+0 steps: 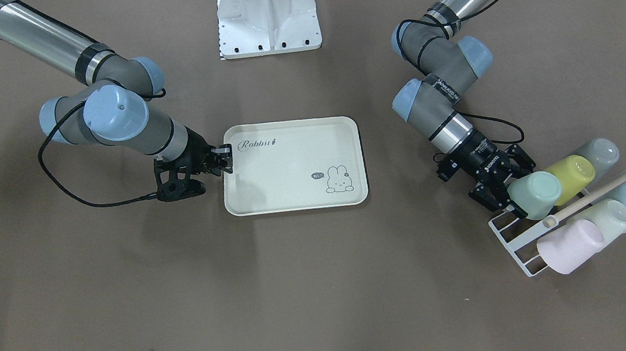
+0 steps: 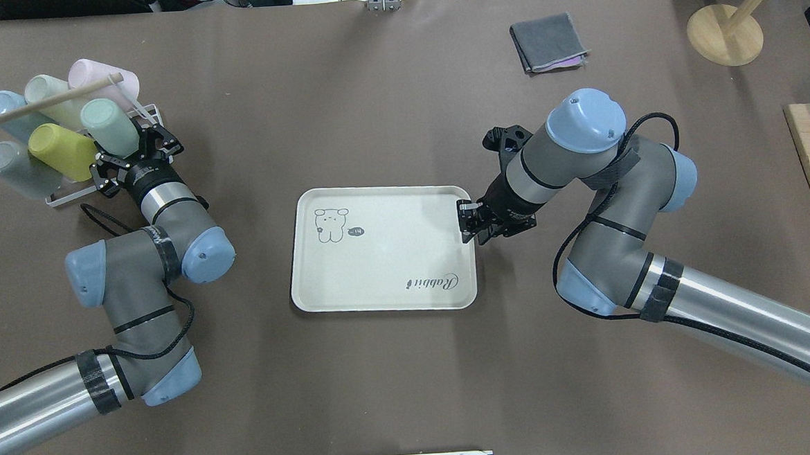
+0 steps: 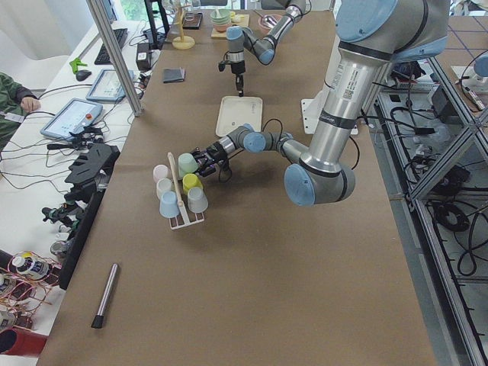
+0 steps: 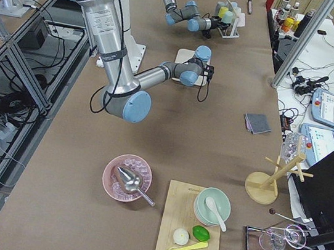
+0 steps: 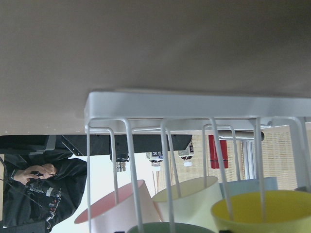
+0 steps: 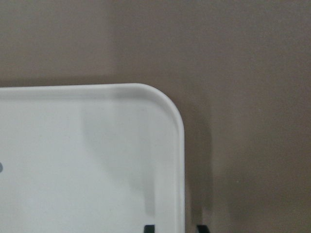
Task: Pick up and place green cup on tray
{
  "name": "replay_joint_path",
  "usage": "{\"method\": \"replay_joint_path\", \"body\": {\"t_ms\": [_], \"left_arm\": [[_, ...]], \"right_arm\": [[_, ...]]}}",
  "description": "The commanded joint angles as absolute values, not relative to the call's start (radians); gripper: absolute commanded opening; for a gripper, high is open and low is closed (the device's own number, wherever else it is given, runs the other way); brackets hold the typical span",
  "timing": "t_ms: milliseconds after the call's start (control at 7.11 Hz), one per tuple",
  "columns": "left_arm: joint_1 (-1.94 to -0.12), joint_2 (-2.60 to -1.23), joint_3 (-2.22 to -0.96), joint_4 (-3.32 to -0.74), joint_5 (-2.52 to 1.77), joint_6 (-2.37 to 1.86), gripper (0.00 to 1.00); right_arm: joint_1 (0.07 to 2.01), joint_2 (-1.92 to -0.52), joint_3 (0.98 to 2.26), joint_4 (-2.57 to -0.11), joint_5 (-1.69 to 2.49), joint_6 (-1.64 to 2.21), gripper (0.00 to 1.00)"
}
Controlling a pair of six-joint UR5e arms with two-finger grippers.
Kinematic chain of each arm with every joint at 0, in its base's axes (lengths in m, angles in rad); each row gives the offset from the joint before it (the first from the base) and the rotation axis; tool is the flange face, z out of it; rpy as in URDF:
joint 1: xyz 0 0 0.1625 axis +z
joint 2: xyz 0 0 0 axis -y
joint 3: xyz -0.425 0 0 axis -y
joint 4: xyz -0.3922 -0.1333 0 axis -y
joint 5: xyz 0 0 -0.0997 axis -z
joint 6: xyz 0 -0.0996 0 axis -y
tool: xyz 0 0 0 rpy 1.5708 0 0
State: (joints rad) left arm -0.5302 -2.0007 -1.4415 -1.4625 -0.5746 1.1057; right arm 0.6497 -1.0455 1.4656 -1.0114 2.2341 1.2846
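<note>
1. The green cup (image 2: pixel 110 126) sat tilted on the white wire cup rack (image 1: pixel 509 242), at the rack's corner nearest the tray. Its base pointed up and away, and its mouth pointed down toward the left gripper.
2. The left gripper (image 2: pixel 129 146) was at the cup's mouth end, roughly in line with the cup's long axis. Its jaws were spread wide to either side of the cup, and contact could not be made out.
3. A yellow-green cup (image 2: pixel 61 150) lay just beside the green one, under the rack's wooden dowel (image 2: pixel 38 104). Closing the jaws would likely leave little room on that side.
4. The rack stood near the table's (image 2: pixel 371 118) far left corner, so the left arm was much the nearer.
5. The tray (image 2: pixel 386 256) lay bare at the table's middle, well apart from the cup.
6. The right gripper (image 2: pixel 466 221) had its fingers set narrow astride the tray's right rim. Whether it pinched the rim could not be told.
</note>
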Motion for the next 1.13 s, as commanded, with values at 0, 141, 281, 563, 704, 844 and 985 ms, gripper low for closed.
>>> {"method": "replay_joint_path", "body": {"t_ms": [0, 141, 281, 563, 704, 844, 985], "left_arm": [[-0.535, -1.997, -1.466, -1.477, -0.572, 1.132, 0.65], [-0.535, -1.987, -1.48, -1.477, -0.568, 1.134, 0.65], [-0.535, -1.968, -1.506, -1.477, -0.568, 1.134, 0.65], [-0.54, -1.962, -1.534, -1.477, -0.568, 1.155, 0.65], [-0.546, -1.959, -1.566, -1.479, -0.568, 1.19, 0.65], [-0.554, -1.951, -1.584, -1.479, -0.568, 1.193, 0.65], [-0.557, -1.931, -1.633, -1.479, -0.568, 1.225, 0.65]], "right_arm": [[0.685, -1.072, 1.502, -1.022, 2.253, 1.287, 1.0], [0.733, -1.097, 1.512, -1.028, 2.276, 1.279, 1.0], [0.791, -1.12, 1.514, -1.034, 2.304, 1.273, 1.0], [0.88, -1.176, 1.598, -1.18, 2.306, 1.173, 1.0], [0.938, -1.23, 1.661, -1.297, 2.295, 1.003, 1.0], [1.019, -1.255, 1.701, -1.425, 2.292, 0.845, 1.0], [1.104, -1.255, 1.704, -1.56, 2.292, 0.707, 1.0]]}}
